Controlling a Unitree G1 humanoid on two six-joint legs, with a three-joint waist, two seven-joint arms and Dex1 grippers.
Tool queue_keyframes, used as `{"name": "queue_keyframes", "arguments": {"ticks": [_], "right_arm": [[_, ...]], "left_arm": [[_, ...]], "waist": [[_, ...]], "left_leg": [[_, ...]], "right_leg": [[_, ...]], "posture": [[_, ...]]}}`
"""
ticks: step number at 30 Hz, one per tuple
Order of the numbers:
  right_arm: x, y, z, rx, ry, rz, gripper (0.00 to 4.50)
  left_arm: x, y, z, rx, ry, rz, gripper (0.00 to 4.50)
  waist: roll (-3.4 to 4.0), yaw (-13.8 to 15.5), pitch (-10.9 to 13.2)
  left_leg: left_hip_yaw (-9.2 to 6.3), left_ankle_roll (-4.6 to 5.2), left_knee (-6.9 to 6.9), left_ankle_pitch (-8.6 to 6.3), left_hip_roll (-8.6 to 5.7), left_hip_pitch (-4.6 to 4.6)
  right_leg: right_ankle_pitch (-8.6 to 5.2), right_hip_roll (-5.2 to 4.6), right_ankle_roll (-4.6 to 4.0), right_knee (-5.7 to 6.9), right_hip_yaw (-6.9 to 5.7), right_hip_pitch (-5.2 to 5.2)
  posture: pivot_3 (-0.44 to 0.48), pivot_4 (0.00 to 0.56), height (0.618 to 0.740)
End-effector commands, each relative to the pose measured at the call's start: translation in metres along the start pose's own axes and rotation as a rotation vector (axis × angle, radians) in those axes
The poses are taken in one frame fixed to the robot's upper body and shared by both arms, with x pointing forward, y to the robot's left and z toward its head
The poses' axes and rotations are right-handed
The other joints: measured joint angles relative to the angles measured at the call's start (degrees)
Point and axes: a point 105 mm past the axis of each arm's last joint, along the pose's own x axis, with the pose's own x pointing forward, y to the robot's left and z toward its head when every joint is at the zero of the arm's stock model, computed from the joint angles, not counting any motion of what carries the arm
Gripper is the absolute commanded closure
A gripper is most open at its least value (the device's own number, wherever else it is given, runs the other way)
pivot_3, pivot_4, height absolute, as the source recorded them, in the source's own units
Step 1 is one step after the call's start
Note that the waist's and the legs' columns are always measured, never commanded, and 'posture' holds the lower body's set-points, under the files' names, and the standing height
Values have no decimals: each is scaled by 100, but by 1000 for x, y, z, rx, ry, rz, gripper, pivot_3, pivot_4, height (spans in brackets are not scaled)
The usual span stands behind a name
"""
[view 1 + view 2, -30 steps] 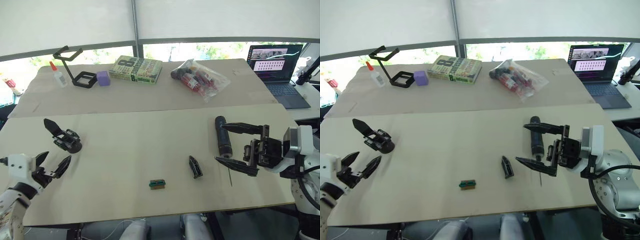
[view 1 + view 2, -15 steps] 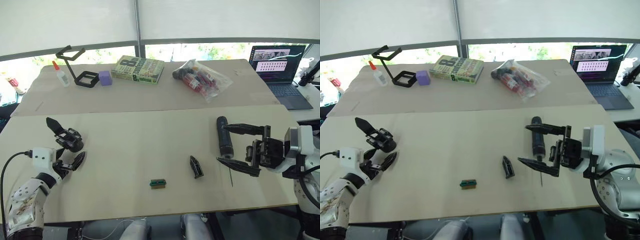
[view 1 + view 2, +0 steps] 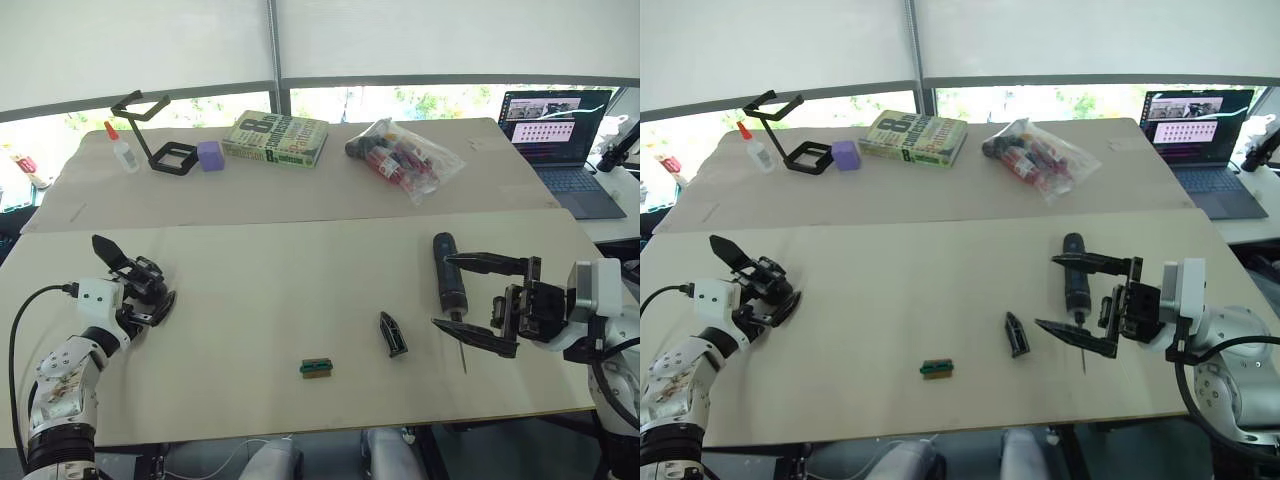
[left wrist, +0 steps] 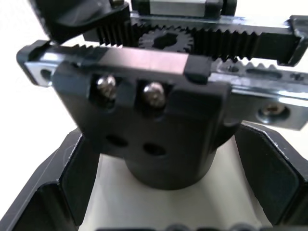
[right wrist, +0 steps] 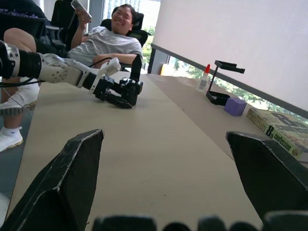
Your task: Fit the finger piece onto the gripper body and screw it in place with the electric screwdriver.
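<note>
On a pale wooden table [image 3: 270,400], seen from above by the robot's head camera, the parts for a small assembly job lie spread out. At the robot's left, the gripper body [image 3: 148,282], a small black block with one pointed finger sticking up, sits near the table's edge. The left gripper [image 3: 150,305] has its fingers on either side of the body's base; the left wrist view shows the body close up between them with pale gaps at both sides, so the fingers look open around it, not yet clamped. This placement suggests the arm is about to hold the body steady.

Near the middle of the table, well apart from the left arm, lies the finger piece [image 3: 391,333], a short black wedge on its side. A small green-and-red block [image 3: 316,367] lies nearer the front edge.

At the robot's right, the electric screwdriver [image 3: 447,273] lies flat, its thin metal bit pointing toward the front edge. The right gripper [image 3: 472,297] hovers with its fingers spread wide, well above the table and not lined up to grasp the screwdriver.

Farther back rest a book [image 3: 274,138], a glue bottle [image 3: 122,149], a plastic bag [image 3: 404,157] and a laptop [image 3: 560,132].
</note>
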Motion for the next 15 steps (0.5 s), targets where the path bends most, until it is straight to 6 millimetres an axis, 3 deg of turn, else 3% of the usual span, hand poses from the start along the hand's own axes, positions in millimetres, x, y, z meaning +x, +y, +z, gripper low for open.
{"name": "queue_keyframes", "arguments": {"ticks": [1,4,7,10,15], "right_arm": [[-5,-1,11,-66,2,-26,0],[-6,0,10,-63,5,-29,0],[-5,3,7,-59,7,-31,0],[-7,5,6,-55,12,-33,0],[-14,7,6,-53,40,-44,0]], "left_arm": [[1,-3,5,33,-14,-42,62],[5,-9,6,34,-31,-61,834],[11,-17,7,26,-45,-92,2190],[13,-24,18,39,-128,-144,2180],[15,-70,53,95,-287,-420,2180]], "waist": [[0,1,0],[0,1,0],[0,22,0],[0,37,0],[-9,41,5]], "left_leg": [[0,0,0,0,0,0],[0,1,1,0,-2,0],[0,1,1,0,-2,0],[-1,1,2,1,-3,0],[-1,5,11,-2,-6,-13]], "right_leg": [[0,0,0,0,0,1],[0,-3,0,0,0,1],[0,-3,0,1,-1,2],[0,-4,0,1,-3,3],[0,-7,2,-3,-7,-2]], "posture": [[0,150,740],[0,150,740],[0,150,740],[0,150,740],[0,150,740]]}}
